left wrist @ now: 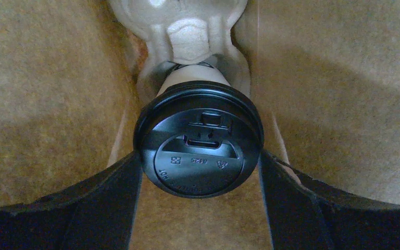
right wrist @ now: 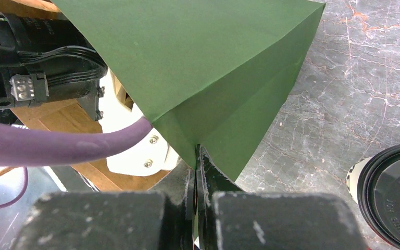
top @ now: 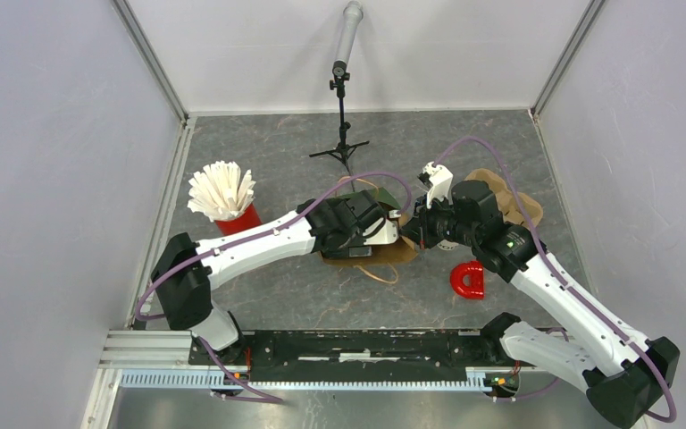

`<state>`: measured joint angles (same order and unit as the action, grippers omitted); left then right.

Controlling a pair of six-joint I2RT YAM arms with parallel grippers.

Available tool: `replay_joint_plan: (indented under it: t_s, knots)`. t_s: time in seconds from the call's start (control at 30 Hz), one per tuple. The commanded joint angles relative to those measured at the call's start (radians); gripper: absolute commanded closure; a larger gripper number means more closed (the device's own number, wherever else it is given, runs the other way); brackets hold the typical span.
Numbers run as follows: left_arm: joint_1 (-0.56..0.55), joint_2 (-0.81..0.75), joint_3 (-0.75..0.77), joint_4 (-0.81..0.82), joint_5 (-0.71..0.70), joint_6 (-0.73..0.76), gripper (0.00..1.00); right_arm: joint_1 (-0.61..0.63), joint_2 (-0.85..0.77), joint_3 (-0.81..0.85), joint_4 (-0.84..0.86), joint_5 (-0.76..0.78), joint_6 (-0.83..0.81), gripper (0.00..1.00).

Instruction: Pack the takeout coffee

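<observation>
The takeout coffee (left wrist: 200, 146), a cream cup with a black lid, lies inside the bag with its lid facing my left wrist camera. Its far end sits against a moulded pulp carrier (left wrist: 187, 31). My left gripper (left wrist: 200, 161) reaches into the bag, and its dark fingers (left wrist: 114, 198) press the lid's rim from both sides. The green paper bag (right wrist: 198, 62) stands upright on the table. My right gripper (right wrist: 196, 156) is shut on the bag's edge and holds the mouth up (top: 408, 223).
A red cup of white sticks (top: 223, 201) stands to the left. A red U-shaped piece (top: 469, 280) lies near the right arm. A microphone stand (top: 344, 134) is at the back. Another black-lidded cup (right wrist: 390, 198) stands on the table beside the bag.
</observation>
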<state>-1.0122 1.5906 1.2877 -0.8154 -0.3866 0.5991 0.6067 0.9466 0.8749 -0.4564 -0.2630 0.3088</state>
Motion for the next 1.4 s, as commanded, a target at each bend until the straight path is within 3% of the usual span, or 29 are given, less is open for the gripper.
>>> replay_joint_plan:
  t_s: [0.0,0.07,0.2,0.5,0.77,1.03,1.37]
  knots:
    - [-0.013,-0.031,0.037,-0.016,0.055,-0.043,0.38,0.004,0.008,0.007,-0.004,-0.012,-0.008,1.0]
    - [-0.014,-0.027,0.036,-0.017,0.057,-0.045,0.45,0.004,0.008,0.006,-0.004,-0.011,-0.007,1.0]
    - [-0.015,-0.027,0.036,-0.02,0.053,-0.047,0.47,0.004,0.007,0.003,-0.004,-0.011,-0.008,1.0]
    - [-0.019,-0.034,0.047,-0.029,0.033,-0.058,0.18,0.004,0.013,0.004,0.001,-0.015,-0.01,1.0]
    - [-0.019,-0.041,0.047,-0.028,0.031,-0.068,0.03,0.003,0.009,0.001,0.001,-0.015,-0.005,1.0]
    - [-0.022,-0.046,0.052,-0.041,0.029,-0.073,0.09,0.004,0.009,0.004,-0.001,-0.017,-0.004,1.0]
    - [-0.025,-0.048,0.06,-0.043,0.014,-0.079,0.02,0.004,0.002,0.0,-0.001,-0.018,-0.001,1.0]
